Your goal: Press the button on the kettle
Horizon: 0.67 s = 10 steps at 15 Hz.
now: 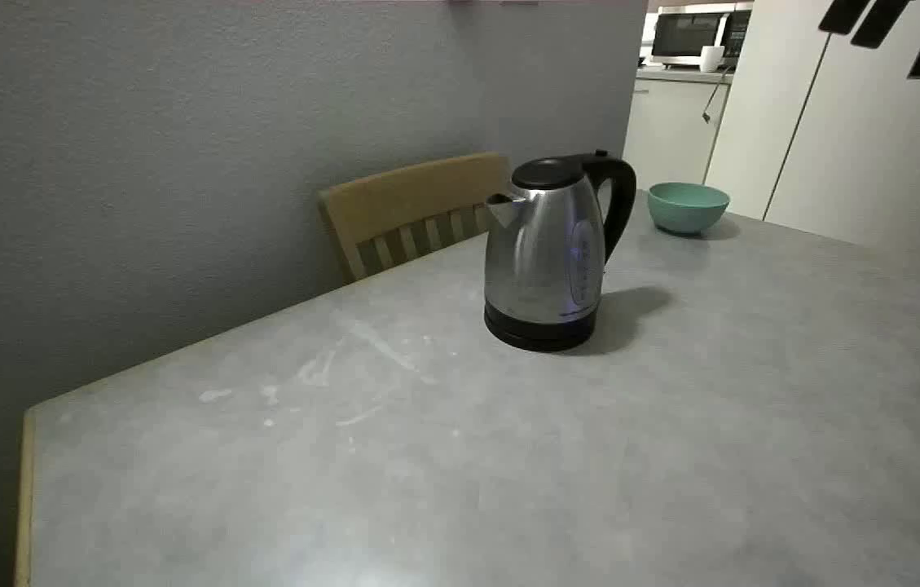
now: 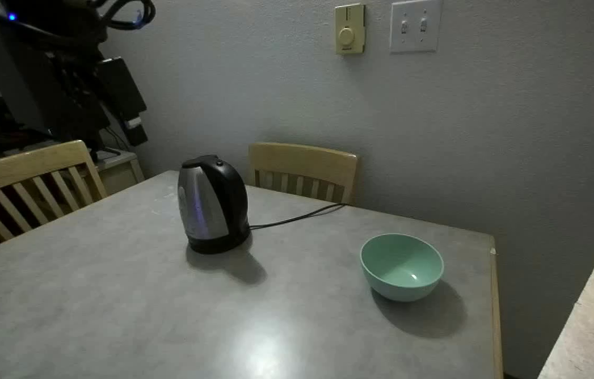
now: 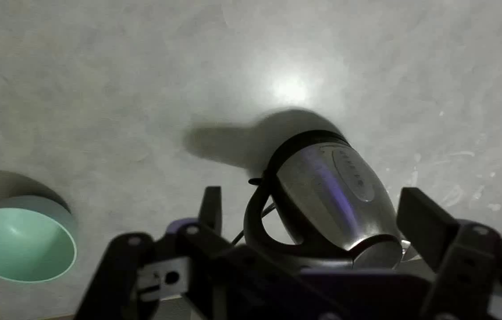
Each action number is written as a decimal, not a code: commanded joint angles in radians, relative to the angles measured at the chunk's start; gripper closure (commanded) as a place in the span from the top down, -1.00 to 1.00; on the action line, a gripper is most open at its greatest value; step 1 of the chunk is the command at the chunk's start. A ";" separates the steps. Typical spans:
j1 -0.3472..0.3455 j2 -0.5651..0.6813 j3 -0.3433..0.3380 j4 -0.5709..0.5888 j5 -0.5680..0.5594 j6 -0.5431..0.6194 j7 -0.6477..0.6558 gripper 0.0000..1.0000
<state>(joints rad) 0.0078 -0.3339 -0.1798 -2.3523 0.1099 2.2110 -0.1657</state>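
Note:
The brushed-steel kettle (image 1: pixel 545 253) stands upright on the grey table, with a black lid, handle and base; it shows in both exterior views (image 2: pixel 204 205) and in the wrist view (image 3: pixel 335 191). A small knob (image 1: pixel 601 152) sits on top of the handle, also in an exterior view (image 2: pixel 219 163). A small black tab (image 3: pixel 255 181) sticks out at the handle's lower end in the wrist view. My gripper (image 3: pixel 313 198) is open and empty, its fingers framing the kettle from above. In both exterior views the gripper (image 1: pixel 851 36) (image 2: pixel 138 131) is raised above the table, apart from the kettle.
A teal bowl (image 1: pixel 688 208) stands on the handle side of the kettle, also in an exterior view (image 2: pixel 402 266) and the wrist view (image 3: pixel 22 244). A black cord (image 2: pixel 297 217) runs from the kettle to the table edge. Wooden chairs (image 2: pixel 302 158) (image 2: pixel 28 168) stand at the table.

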 commanded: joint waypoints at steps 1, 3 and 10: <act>-0.022 0.002 0.020 0.002 0.008 -0.004 -0.006 1.00; -0.022 0.002 0.020 0.002 0.008 -0.004 -0.006 1.00; -0.019 0.014 0.018 0.015 0.011 -0.011 -0.018 1.00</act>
<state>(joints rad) 0.0071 -0.3338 -0.1783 -2.3523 0.1099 2.2109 -0.1655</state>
